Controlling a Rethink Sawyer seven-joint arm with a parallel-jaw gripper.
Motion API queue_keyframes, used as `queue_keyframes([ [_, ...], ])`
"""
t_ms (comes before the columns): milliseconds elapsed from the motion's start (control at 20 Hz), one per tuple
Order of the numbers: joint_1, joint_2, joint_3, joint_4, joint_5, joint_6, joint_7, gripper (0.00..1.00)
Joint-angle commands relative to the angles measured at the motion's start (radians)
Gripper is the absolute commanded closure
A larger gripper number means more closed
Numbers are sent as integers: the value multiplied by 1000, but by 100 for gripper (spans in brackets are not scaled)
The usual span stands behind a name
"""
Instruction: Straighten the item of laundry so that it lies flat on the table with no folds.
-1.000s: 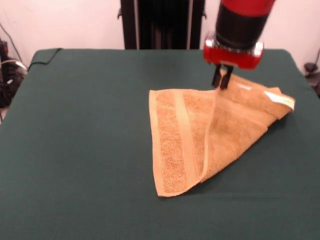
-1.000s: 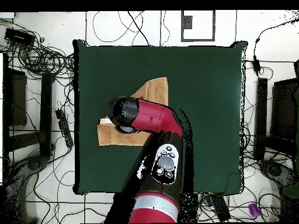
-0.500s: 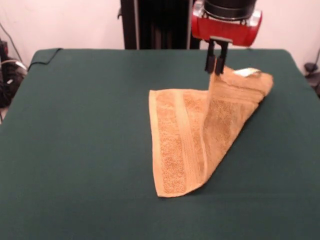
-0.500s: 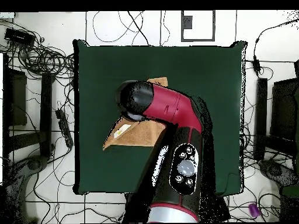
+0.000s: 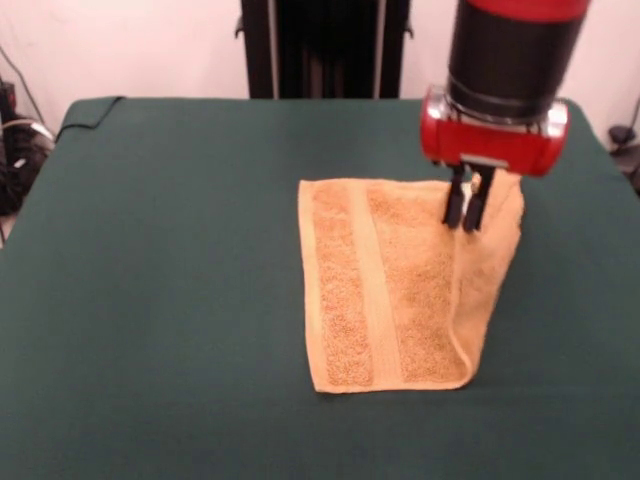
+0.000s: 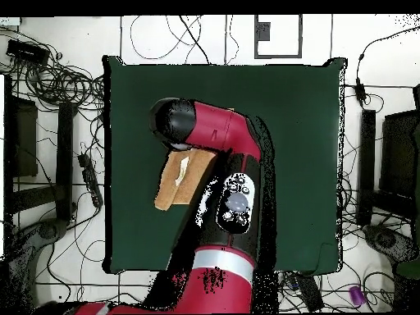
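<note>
Dark green cloth covers the whole tabletop, which is bare on its left half in the front view, with only a wall and black pedestal frame behind its far edge. Right of the middle lies the towel, an orange-tan rectangle standing lengthwise toward the near edge, its left strip and woven band flat against the cloth. Its right side is not flat: a layer is doubled over there, forming a soft fold that runs from the far right corner down to the near right corner. Just above that far right part hangs the pincer, its two dark fingers close together and seemingly nipping the raised towel edge, though the exact contact is hard to make out. In the overhead view the arm hides most of the towel, leaving a tan strip showing beside it. The step in hand looks like the unfolding itself, carrying the doubled layer off the flat part. Judging from this, the next move calls for drawing that held edge outward toward the tabletop's right edge, low and taut, then letting go once the layer lies single.
</note>
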Motion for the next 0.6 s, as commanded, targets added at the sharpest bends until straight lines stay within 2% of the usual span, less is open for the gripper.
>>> queue_keyframes([
  [50, 41, 118, 62, -67, 74, -17, 356, 100],
  [300, 60, 129, 51, -59, 108, -35, 382, 100],
  [600, 113, 153, 45, -54, 170, -55, 477, 100],
])
